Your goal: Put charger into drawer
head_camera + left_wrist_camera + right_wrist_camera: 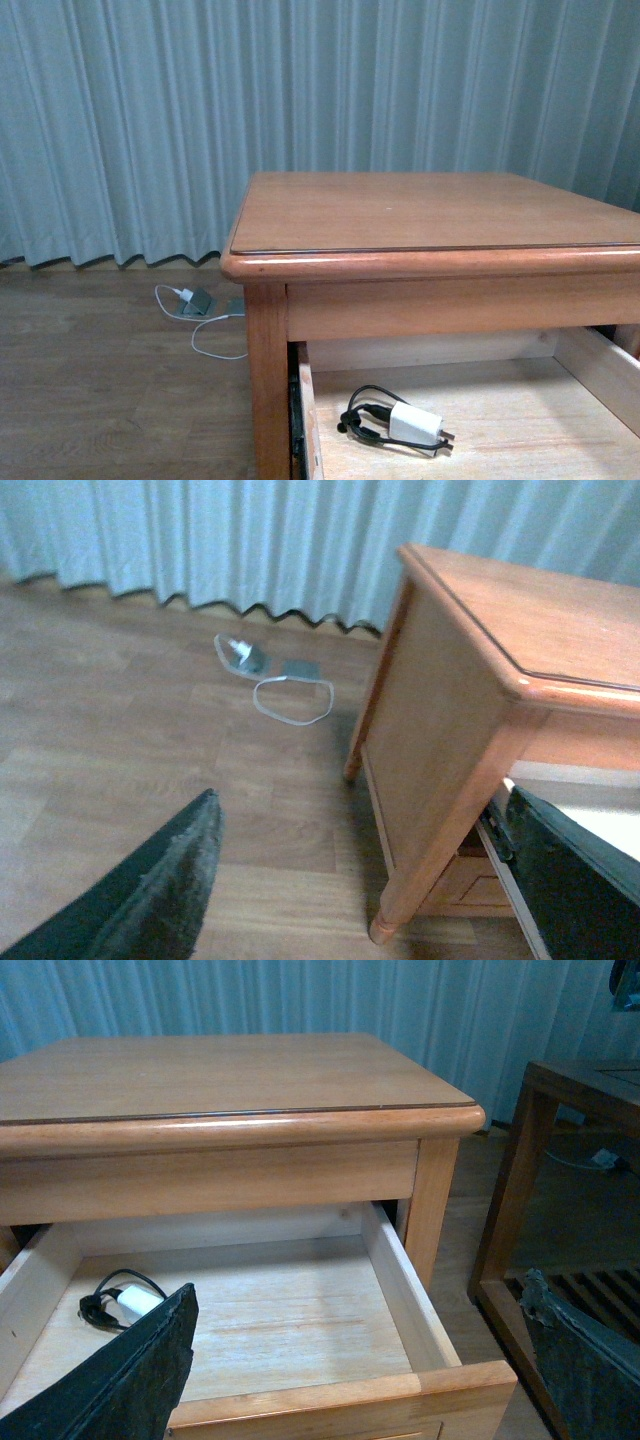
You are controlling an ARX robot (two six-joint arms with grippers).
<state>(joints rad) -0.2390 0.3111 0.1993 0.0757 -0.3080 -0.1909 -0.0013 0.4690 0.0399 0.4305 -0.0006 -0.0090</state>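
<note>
Dark, coarse-surfaced fingers [130, 1380] of the right pincer [358, 1290] framed the right wrist view, spread wide apart and holding nothing. Between them the drawer [400, 1300] stood pulled out, its inside pale, fine-grained wood with straight plank walls. Near its left wall lay the charger [135, 1303], a small white block with rounded corners and a looped black cable; one finger hid part of it. The front view showed the same charger [415, 423] whole, with metal prongs pointing right and the cable bunched on its left, flat on the drawer [540, 410] floor.

Above, the honey-brown tabletop [430, 210] was smooth and glossy, with a rounded edge.

The left pincer [362, 798] hung beside the cabinet [430, 750] with its fingers likewise parted and empty. Only that view showed the cabinet's plain side panel and foot. A grey device [245, 658] with a white cable lay on the wood-plank floor [120, 730] by the pleated blue-grey curtain [300, 540]. Only the right wrist view showed a darker slatted wooden stand [520, 1160] to the cabinet's right.
</note>
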